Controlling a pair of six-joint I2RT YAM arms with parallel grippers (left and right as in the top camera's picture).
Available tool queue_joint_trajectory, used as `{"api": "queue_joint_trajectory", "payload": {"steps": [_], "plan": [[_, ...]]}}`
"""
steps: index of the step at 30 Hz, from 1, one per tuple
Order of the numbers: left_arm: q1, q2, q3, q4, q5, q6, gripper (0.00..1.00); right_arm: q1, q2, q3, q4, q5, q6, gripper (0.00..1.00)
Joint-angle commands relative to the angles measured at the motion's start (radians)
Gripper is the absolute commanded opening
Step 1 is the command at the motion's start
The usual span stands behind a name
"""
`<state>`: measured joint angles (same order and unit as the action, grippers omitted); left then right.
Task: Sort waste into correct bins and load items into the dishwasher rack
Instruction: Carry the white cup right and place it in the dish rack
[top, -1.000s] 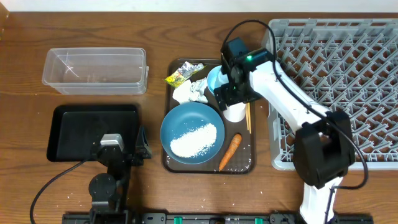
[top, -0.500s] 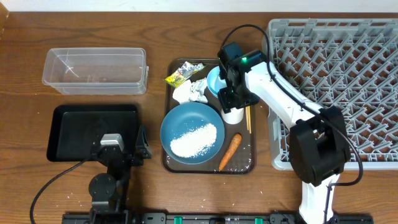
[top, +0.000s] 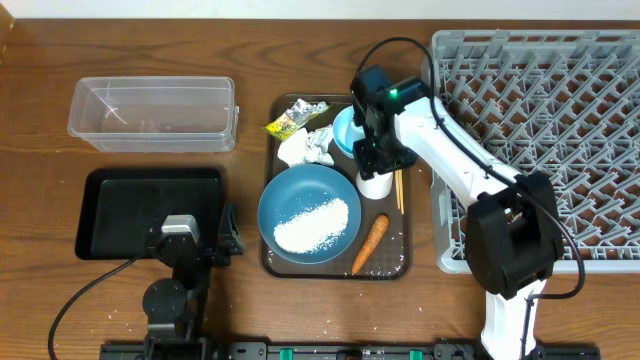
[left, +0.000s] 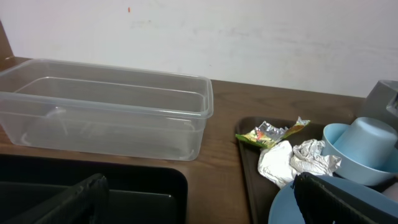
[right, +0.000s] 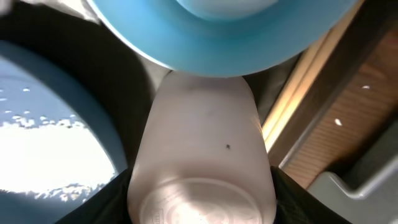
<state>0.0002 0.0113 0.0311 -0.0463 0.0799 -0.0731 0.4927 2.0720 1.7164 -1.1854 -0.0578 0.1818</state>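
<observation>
One change that matters: the white cup (right: 205, 143) now has the right gripper (right: 200, 190) closed in on it; a second ago the jaws stood wide, now the wrist view shows a dark finger snug against each side of the cup; partly closed, and I'd call it a grip

Cup location: sitting on the brown tray (top: 385, 270), same spot as a second ago, so not lifted yet

Right next to it: the light-blue bowl (right: 224, 31) sits just above and overlaps the cup's far end in the wrist view; the chopsticks (right: 298, 93) lie just beside it on the rack side; the blue plate (top: 300, 185) is on the other side

What it means: my guess is the grab step is basically done and the cup is first in line for the dishwasher rack (top: 540, 100), which shows only bare pegs so far

Watch out: the bowl and chopsticks sit so close that a sloppy lift could nudge either; straight up first seems safest

Waste: rice (top: 310, 225) on the plate, carrot (top: 369, 244), tissue (top: 308, 148) and wrapper (top: 295, 120) haven't budged; no waste that I can see in the clear tub (top: 150, 82) or the black tray (top: 120, 200)

Left gripper (left: 199, 199): jaws spread wide, nothing between them; parked at the black tray facing the tub, same as before

Progress: very early; nearly everything is left to sort or load
</observation>
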Motion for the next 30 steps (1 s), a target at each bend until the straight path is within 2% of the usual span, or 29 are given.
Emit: {"api": "queue_joint_trajectory", "payload": {"steps": [1,7,9,12,20,25,30], "plan": [[0.005,-0.005,-0.027,-0.016,0.014,0.013,0.97,-0.017,-0.058,0.113,-0.027,-0.006,0.001,0.49],[0.005,-0.005,-0.027,-0.016,0.014,0.013,0.97,-0.077,-0.166,0.309,-0.122,0.0,-0.094,0.48],[0.005,-0.005,-0.027,-0.016,0.014,0.013,0.97,-0.114,-0.205,0.36,-0.135,0.023,-0.102,0.45],[0.005,-0.005,-0.027,-0.016,0.014,0.013,0.97,-0.198,-0.269,0.405,-0.132,0.036,-0.102,0.45],[0.005,-0.005,-0.027,-0.016,0.014,0.013,0.97,-0.563,-0.352,0.415,-0.031,0.095,-0.1,0.46],[0.005,-0.005,-0.027,-0.016,0.014,0.013,0.97,-0.794,-0.301,0.415,0.035,0.1,-0.071,0.46],[0.005,-0.005,-0.027,-0.016,0.014,0.013,0.97,-0.959,-0.231,0.415,0.057,0.114,-0.071,0.49]]}}
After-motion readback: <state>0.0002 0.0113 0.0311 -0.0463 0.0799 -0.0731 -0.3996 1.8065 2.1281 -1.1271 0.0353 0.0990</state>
